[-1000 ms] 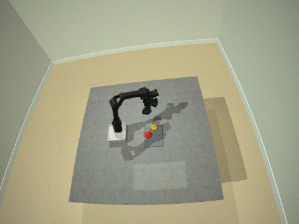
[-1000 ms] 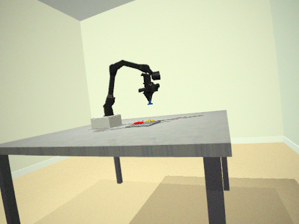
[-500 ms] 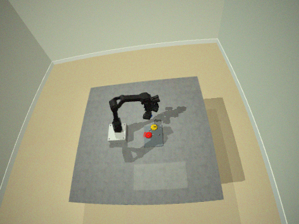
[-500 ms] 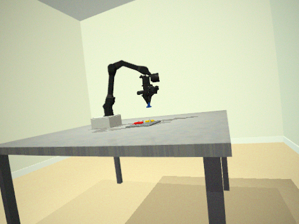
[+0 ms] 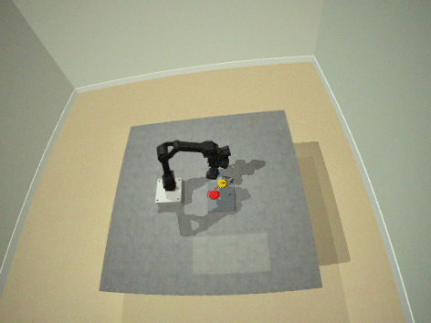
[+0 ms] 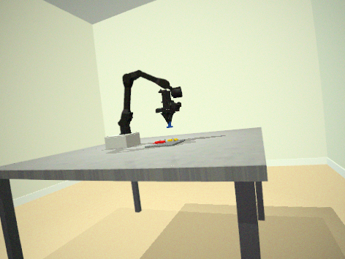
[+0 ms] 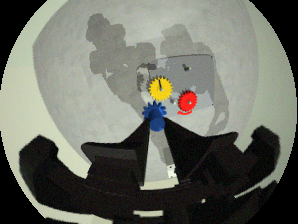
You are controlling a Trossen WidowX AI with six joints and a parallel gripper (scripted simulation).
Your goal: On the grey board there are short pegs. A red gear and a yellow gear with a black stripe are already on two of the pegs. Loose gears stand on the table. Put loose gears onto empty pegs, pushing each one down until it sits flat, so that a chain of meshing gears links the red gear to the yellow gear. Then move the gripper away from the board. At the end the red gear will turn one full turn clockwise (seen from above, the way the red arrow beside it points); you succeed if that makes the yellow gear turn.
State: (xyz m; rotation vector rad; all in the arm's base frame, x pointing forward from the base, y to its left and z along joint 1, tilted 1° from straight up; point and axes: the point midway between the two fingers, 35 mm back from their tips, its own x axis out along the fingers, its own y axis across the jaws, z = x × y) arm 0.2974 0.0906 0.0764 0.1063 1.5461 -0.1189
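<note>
My gripper (image 7: 156, 120) (image 6: 169, 124) (image 5: 213, 173) is shut on a small blue gear (image 7: 154, 112) (image 6: 169, 126) and holds it in the air, well above the table, just off the far edge of the grey board (image 7: 202, 70) (image 5: 226, 205) (image 6: 165, 145). On the board sit the yellow gear with a black stripe (image 7: 160, 88) (image 5: 222, 183) (image 6: 172, 140) and the red gear (image 7: 187, 100) (image 5: 213, 194) (image 6: 158, 141), side by side with a small gap. In the wrist view the blue gear hangs just below the yellow gear.
The arm's white base block (image 5: 168, 195) (image 6: 122, 140) stands left of the board. A few small pegs (image 7: 186, 67) show on the board beyond the two gears. A paler rectangle (image 5: 230, 253) is marked on the table near its front edge.
</note>
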